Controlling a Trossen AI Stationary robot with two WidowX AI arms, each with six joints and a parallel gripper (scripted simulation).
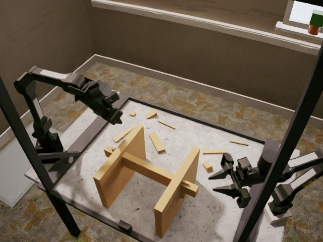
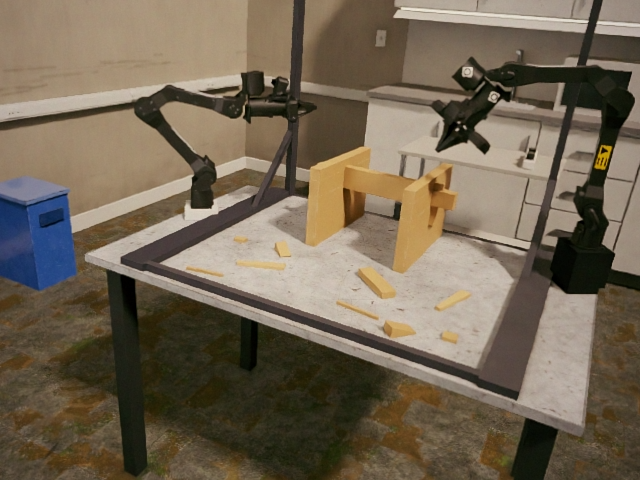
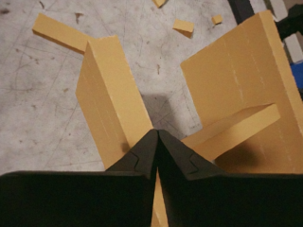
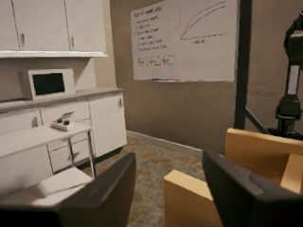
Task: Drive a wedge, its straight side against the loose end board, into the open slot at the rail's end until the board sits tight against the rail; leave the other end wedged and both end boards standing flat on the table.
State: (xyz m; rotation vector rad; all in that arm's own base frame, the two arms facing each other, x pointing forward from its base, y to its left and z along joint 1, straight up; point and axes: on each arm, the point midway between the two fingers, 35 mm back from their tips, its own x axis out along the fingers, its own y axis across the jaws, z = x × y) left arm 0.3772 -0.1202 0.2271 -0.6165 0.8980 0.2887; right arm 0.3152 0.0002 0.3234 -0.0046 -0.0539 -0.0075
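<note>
Two tall wooden end boards stand upright on the table, one near my left arm [image 1: 119,164] and one near my right arm [image 1: 177,187]. A rail [image 1: 148,169] runs through both. A wedge [image 1: 185,183] sits in the slot of the rail's end by the right board. The rail's other end [image 1: 109,150] sticks out past the left board, and in the exterior view a small piece [image 2: 438,187] shows in its slot. My left gripper [image 1: 116,119] is shut and empty, hovering above the left board [image 3: 111,99]. My right gripper [image 1: 219,182] is open and empty, away from the right board.
Several loose wooden pieces lie on the table behind the frame: a flat block [image 1: 156,141], thin strips [image 1: 166,124] [image 1: 214,150], a wedge [image 1: 151,114] and a small block [image 1: 208,166]. Dark frame posts [image 1: 284,145] stand at the table's corners.
</note>
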